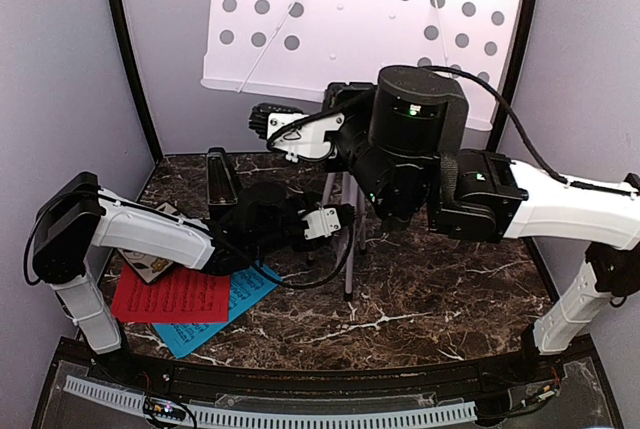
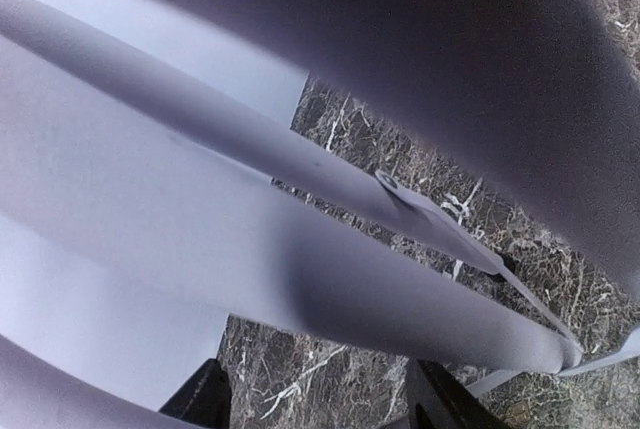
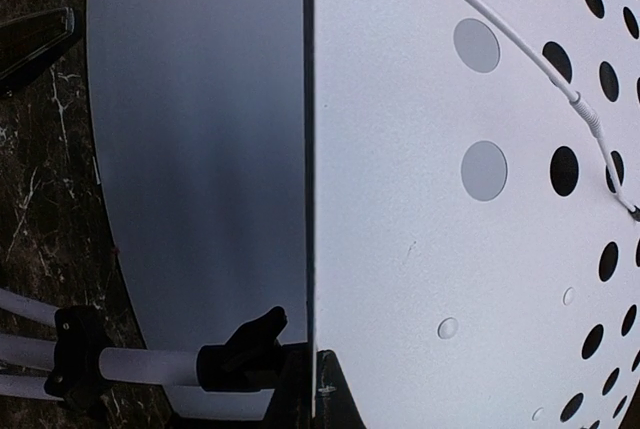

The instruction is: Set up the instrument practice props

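At the marble table's [image 1: 450, 289] 12 o'clock, the right gripper [image 1: 263, 120] pinched the lip of the white perforated music stand [image 1: 370, 9]. The left gripper [image 1: 333, 221], jaws apart, sat at 9 o'clock of its tripod legs [image 1: 350, 261].

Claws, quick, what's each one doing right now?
Left claw: open, holding nothing, close to the music stand legs.
Right claw: looks closed on the music stand's tray edge.
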Robot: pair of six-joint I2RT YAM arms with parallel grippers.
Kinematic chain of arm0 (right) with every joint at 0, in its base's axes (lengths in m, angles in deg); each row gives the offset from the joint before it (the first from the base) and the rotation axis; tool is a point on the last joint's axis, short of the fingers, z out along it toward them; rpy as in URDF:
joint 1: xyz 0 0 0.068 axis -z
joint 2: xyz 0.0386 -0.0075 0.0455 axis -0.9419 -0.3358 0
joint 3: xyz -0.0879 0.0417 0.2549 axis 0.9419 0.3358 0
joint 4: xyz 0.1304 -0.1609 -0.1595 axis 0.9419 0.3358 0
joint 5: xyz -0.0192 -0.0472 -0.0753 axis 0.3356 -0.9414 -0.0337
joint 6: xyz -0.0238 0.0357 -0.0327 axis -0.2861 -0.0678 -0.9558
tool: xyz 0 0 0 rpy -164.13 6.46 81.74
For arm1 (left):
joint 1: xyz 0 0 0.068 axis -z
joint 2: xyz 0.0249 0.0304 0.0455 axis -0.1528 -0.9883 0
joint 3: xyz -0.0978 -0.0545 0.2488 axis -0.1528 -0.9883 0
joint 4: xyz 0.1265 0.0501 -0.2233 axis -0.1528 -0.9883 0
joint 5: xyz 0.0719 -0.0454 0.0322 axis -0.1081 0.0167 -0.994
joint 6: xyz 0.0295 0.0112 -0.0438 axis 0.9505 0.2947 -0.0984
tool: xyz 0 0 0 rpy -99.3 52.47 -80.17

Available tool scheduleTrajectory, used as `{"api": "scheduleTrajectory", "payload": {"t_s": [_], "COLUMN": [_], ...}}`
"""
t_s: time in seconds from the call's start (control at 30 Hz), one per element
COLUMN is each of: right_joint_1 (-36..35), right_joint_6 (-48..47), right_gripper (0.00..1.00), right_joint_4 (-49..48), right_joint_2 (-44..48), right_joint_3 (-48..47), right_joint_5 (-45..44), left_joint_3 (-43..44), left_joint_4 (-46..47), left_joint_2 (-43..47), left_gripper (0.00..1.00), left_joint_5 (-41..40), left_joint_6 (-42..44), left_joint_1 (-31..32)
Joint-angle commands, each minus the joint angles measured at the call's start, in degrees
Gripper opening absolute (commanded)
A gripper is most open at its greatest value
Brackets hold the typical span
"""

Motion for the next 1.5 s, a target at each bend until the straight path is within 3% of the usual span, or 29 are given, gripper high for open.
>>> {"api": "scheduleTrajectory", "payload": {"t_s": [0.0, 0.27, 0.43, 0.93, 1.23, 1.47], "right_joint_1": [-1.3, -0.6, -0.8, -0.9, -1.2, -1.2], "right_joint_6": [-2.9, -0.6, -2.1, -3.3, -3.4, -3.4], "right_gripper": [0.0, 0.0, 0.0, 0.07, 0.03, 0.03], "right_joint_4": [-15.5, -13.5, -14.9, -17.5, -18.1, -18.1], "right_joint_2": [1.7, 2.1, 1.5, 1.7, 1.8, 2.0], "right_joint_3": [-6.5, -2.3, -1.3, 0.7, 1.6, 2.0], "right_joint_5": [5.7, 6.8, 6.4, 5.0, 5.4, 5.3], "left_joint_3": [-1.3, -2.7, -4.1, -3.7, -3.9, -1.4], "left_joint_4": [1.8, 1.1, 2.2, 0.8, 1.8, -0.2], "left_joint_2": [-1.4, -0.6, 0.1, 1.2, 6.1, 6.6], "left_gripper": [0.6, 0.71, 0.71, 0.47, 0.54, 0.52], "left_joint_5": [1.8, 4.1, 4.2, 5.1, 6.0, 6.7], "left_joint_6": [2.1, -1.1, -2.4, -3.3, -12.5, -17.5], "left_joint_1": [-0.1, -0.2, -0.2, -0.2, -0.1, 0.0]}}
